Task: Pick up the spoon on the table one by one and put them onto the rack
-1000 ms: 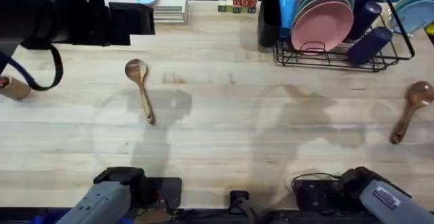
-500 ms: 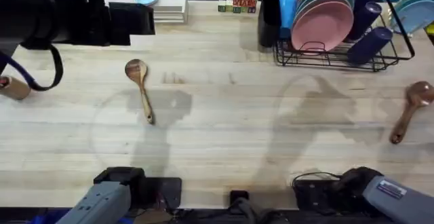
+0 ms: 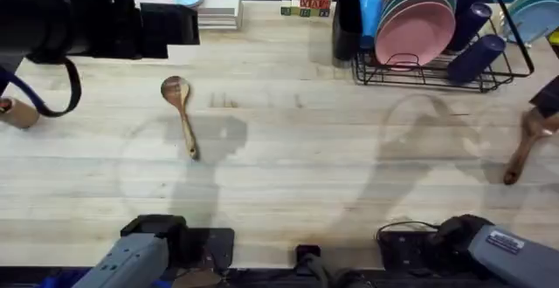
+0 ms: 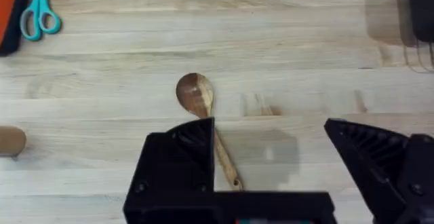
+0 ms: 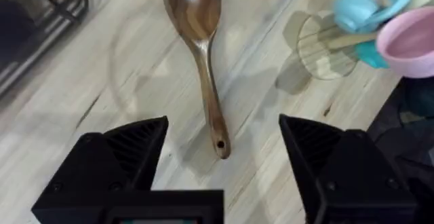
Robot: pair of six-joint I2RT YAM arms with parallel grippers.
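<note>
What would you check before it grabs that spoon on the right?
1. Right gripper open: ok.
2. Right spoon lying free on the table: ok.
3. Handle between the fingers: ok, roughly centred.
4. Gripper low enough to close: cannot tell.
5. Room in the rack for a spoon: cannot tell; plates and cups stand in it.
6. Left gripper away, open over the left spoon: ok.
</note>
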